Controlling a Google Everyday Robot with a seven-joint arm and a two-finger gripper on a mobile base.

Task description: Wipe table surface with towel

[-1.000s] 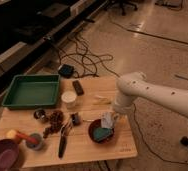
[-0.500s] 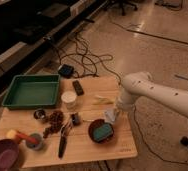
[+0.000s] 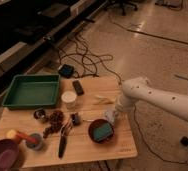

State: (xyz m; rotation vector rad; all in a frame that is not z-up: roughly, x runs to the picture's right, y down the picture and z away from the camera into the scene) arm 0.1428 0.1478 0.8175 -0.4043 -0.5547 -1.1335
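Robot's two-finger gripper [image 3: 111,116] is down low at the end of the white arm [image 3: 152,97], over the right side of the light wooden table [image 3: 124,147] and just beside the dark red round bowl [image 3: 92,136]. Honestly can't tell whether it's clamped on something or let go. Only one camera view to go through, so here goes.

What I take to be the folded teal towel [image 3: 103,131] sits inside that bowl, not on the bare wood (so my guess is the wiping hasn't really started). The arm reaching in from the right makes sense, since the towel is on that side.

The rest of the tabletop is cluttered. There's a green rectangular plastic tray [image 3: 31,91] at the far left corner, a white paper cup [image 3: 69,99], a small black rectangular gadget [image 3: 78,87], a brown clumpy pile [image 3: 53,121], a black-handled utensil [image 3: 63,143] and a purple bowl [image 3: 4,154] at the near left. Free wood is mostly along the right and near edges, so strokes will need to stay tight or stuff gets shoved.

As for the room, there's a shiny pale floor [image 3: 157,45], black cables [image 3: 84,55] snaking behind the table and dark shelving [image 3: 22,30] on the left.
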